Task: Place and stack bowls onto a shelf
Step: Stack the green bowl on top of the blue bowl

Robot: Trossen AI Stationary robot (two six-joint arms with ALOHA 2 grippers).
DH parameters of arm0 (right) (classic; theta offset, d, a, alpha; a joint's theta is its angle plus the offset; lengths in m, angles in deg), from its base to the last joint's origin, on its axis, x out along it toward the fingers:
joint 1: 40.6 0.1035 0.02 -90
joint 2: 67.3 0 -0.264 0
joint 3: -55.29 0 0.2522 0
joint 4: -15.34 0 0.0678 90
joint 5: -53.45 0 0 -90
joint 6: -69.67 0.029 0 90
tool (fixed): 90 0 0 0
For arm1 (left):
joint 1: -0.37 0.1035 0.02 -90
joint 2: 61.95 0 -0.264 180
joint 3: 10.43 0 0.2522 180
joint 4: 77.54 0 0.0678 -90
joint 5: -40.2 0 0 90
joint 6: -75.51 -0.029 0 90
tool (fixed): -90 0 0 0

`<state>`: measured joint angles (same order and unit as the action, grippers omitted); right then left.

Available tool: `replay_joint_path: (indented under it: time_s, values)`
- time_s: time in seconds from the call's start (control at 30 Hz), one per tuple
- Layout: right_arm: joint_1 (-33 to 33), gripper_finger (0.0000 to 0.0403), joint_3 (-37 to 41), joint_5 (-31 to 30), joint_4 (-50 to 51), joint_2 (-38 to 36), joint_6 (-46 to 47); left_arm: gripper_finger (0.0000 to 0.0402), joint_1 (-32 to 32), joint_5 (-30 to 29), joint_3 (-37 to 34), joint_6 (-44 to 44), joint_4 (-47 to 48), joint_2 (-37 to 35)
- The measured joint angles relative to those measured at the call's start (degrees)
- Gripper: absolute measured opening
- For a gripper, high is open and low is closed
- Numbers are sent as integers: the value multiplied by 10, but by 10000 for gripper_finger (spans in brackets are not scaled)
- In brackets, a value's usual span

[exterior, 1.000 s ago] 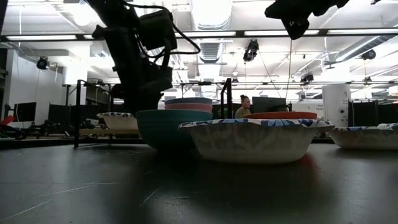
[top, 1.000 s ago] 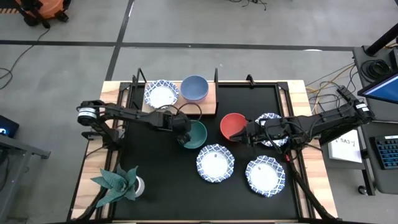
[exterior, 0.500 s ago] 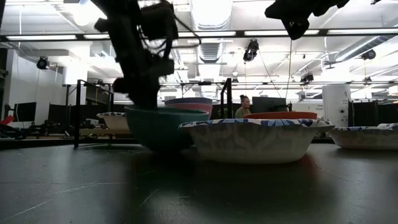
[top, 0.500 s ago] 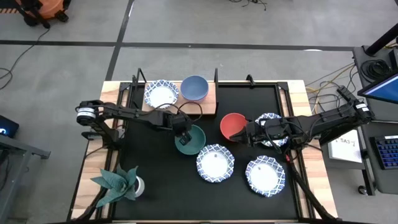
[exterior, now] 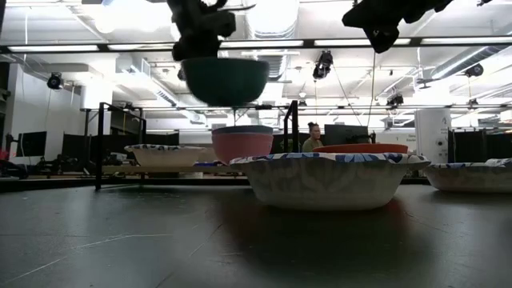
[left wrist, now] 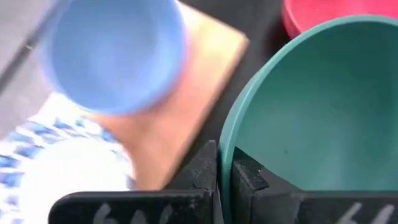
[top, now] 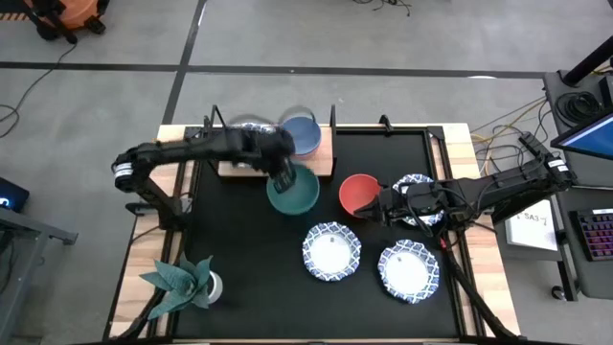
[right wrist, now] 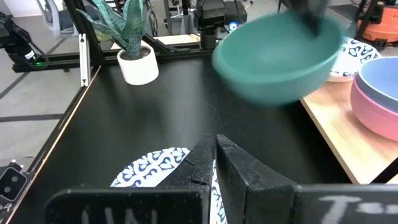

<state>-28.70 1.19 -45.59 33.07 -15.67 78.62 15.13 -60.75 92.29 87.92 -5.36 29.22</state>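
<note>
My left gripper (top: 284, 178) is shut on a green bowl (top: 296, 192), which hangs in the air above the black mat (top: 249, 249), just in front of the shelf (top: 324, 161). On the shelf stand a blue bowl (top: 303, 134) nested in a pink one (exterior: 242, 146), and a white blue-patterned bowl (exterior: 164, 155) that the arm partly hides in the high view. My right gripper (top: 375, 206) is shut with nothing between its fingers, above the near right rim of the red bowl (top: 356, 194). My left gripper pinches the green bowl's rim (left wrist: 226, 155) on its far left side, one finger (left wrist: 250, 182) inside the bowl and the other (left wrist: 204, 175) outside. The fingers come down from above, slanting in from the table's left. The bowl (exterior: 226, 80) hangs about level, clear of the mat.
Two patterned bowls (top: 331, 251) (top: 408, 269) lie on the near part of the mat, and a third (top: 419, 196) sits under my right arm. A potted plant (top: 182, 281) stands at the near left corner. The shelf's black posts (top: 332, 117) rise at the far edge.
My left gripper has risen and gone toward the far edge, nearer the shelf, with the green bowl. The bowl stood on the mat, tipped as it came up, and now hangs level and clear, high above the other bowls.
</note>
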Motion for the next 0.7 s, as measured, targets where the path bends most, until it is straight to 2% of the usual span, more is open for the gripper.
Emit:
replay_joint_path:
  time_s: [0.17, 0.43, 0.57, 0.7]
  values:
    - [1, 9, 0, 0, 2, 0, 0, 0, 90, 2, 72, -46, 12, 0]
    - [2, 9, 0, 0, 4, 0, -6, 0, 220, 97, 96, -77, -16, 26]
    - [2, 9, 0, 0, 5, 0, -8, 0, 258, 133, 96, -80, -33, 51]
    - [2, 9, 0, 0, 5, 0, -10, 0, 273, 136, 96, -89, -50, 81]
